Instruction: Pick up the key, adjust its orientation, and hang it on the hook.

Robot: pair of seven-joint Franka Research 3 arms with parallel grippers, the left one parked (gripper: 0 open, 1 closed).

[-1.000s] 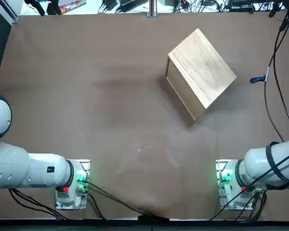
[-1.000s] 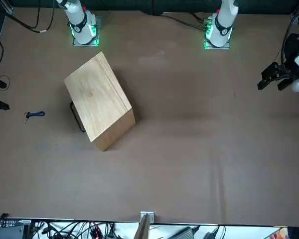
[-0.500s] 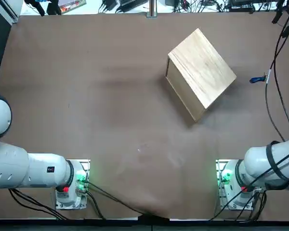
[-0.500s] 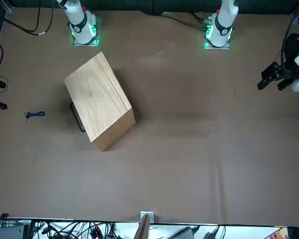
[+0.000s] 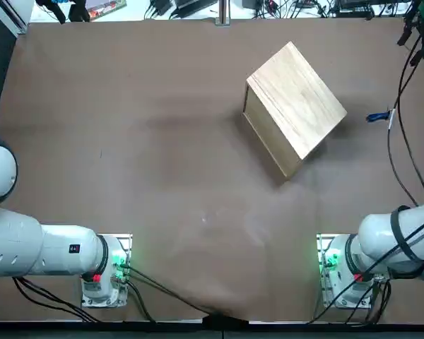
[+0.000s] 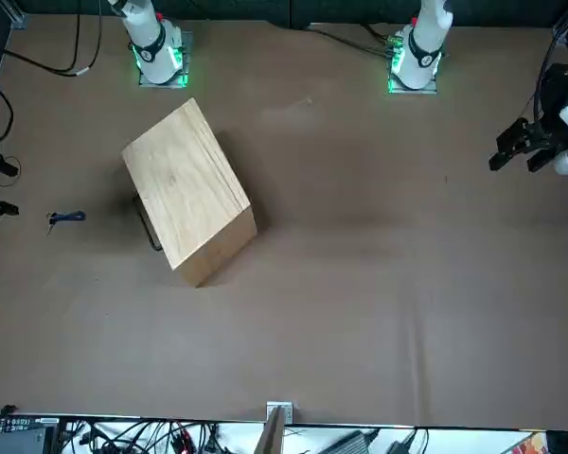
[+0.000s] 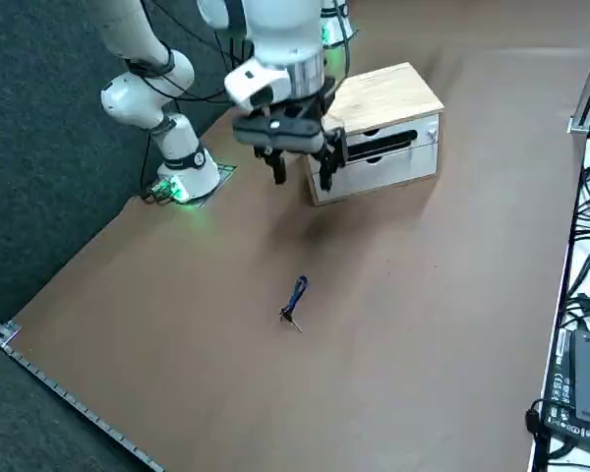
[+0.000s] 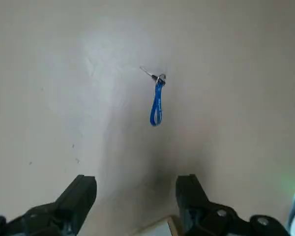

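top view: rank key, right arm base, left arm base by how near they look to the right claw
Going by the top view, from the open right claw at the upper right:
1. key, just below and left of it
2. right arm base, lower right
3. left arm base, lower left

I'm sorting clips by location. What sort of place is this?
Probably a robotics lab: the right gripper hangs open above a bare brown table, a wooden box stands there, and tangled cables and electronics line the edge.
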